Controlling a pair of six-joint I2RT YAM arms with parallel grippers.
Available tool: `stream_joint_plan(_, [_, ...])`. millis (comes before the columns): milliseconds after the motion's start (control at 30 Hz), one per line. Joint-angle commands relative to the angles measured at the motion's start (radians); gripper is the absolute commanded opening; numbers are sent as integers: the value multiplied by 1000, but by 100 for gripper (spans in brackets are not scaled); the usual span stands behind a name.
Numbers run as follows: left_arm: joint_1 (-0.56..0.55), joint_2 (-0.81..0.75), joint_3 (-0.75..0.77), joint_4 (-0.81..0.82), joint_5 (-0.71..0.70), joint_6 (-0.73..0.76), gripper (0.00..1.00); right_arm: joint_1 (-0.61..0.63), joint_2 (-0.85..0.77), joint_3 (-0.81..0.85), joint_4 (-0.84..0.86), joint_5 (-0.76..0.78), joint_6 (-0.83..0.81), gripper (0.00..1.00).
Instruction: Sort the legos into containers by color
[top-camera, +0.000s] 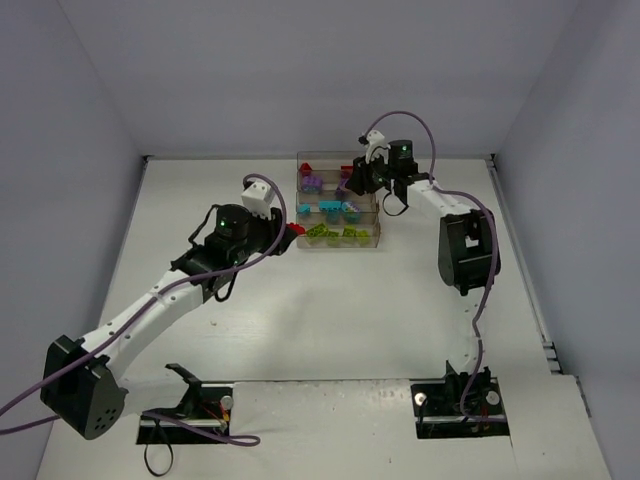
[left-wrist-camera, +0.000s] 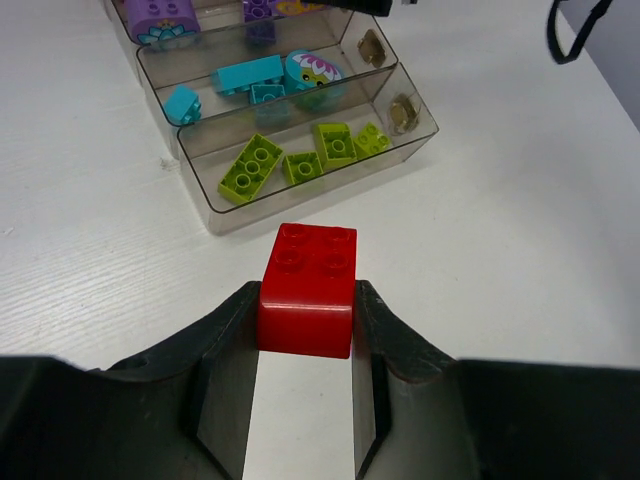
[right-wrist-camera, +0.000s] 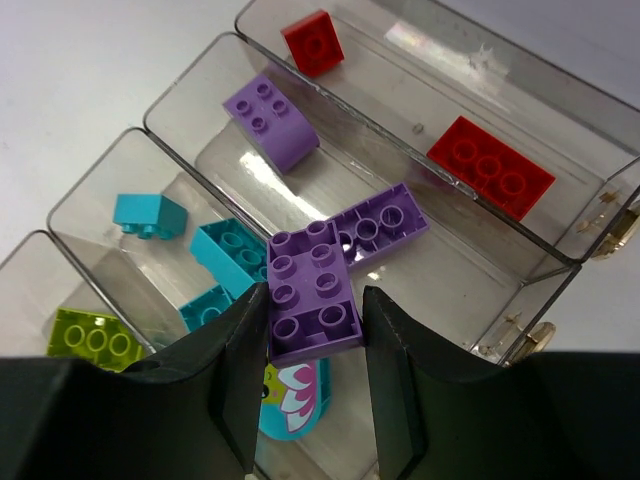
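While the left claw (left-wrist-camera: 306, 335) pinched a seemingly light, rigid red plastic brick (left-wrist-camera: 311, 270) by its flat sides, the right claw (right-wrist-camera: 314, 340) clamped a purple plastic brick (right-wrist-camera: 310, 290) over smoky trays (right-wrist-camera: 400, 75)

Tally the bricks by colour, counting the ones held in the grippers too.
Red bricks: 3, one in the left gripper
Purple bricks: 3, one in the right gripper
Cyan bricks: 4, counting the printed one
Lime bricks: 4
Total: 14
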Motion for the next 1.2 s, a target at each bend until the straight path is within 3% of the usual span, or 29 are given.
stream_joint_plan(0, [8,-55,10,20,-2,-7,9,-8,7,82,55,2,-30,0])
stream_joint_plan(167, [10,-75,4,-19,-13,-10,10,-11,47,116,60,22,-28,1])
stream_joint_plan(300, [10,-76,-1,-23,-15,-10,9,-20,71,136,60,33,-21,7])
stream_joint_plan(400, [10,-73,1,-19,-15,-9,9,-25,88,144,58,34,-14,16])
stream_joint_plan(600, [10,-62,6,-7,-22,-4,9,-33,105,148,58,57,-11,45])
stream_joint_plan(700, [11,-40,21,2,-13,-4,10,-33,87,157,58,76,-4,50])
stream_joint_plan(767, [26,19,82,2,17,-1,9,-34,18,151,57,97,-7,57])
stream_joint_plan(967, [97,187,249,45,93,8,10,-34,-126,118,57,94,-8,61])
stream_joint_plan(1167, [141,434,545,45,152,50,10,-34,-295,10,58,174,28,65])
